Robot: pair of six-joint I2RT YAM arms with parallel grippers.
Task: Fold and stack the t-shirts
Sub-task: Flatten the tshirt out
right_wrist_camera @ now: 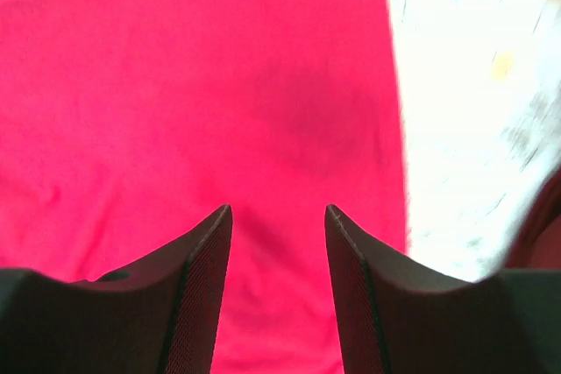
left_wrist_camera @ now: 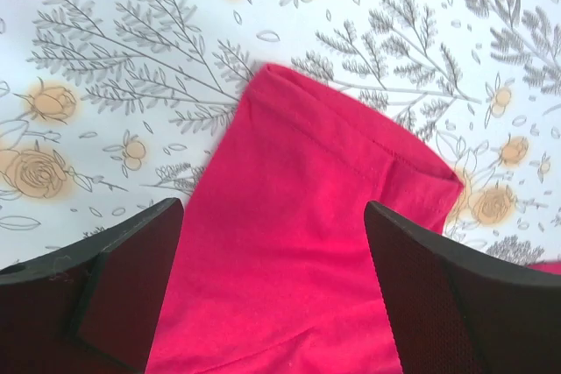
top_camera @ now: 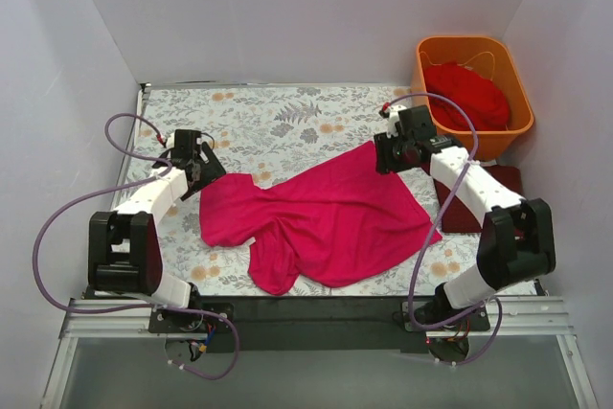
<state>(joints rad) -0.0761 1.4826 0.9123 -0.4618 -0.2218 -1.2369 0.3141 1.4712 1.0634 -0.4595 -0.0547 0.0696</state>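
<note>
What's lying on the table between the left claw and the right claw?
The magenta-pink t-shirt, spread rumpled on the floral cloth, fills the stretch from the left claw to the right claw, as the top view shows.

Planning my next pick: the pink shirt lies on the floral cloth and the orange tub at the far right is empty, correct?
No. The orange tub is not empty: a scarlet t-shirt sits bunched inside it, as the top external view shows. The pink shirt does lie on the floral cloth.
</note>
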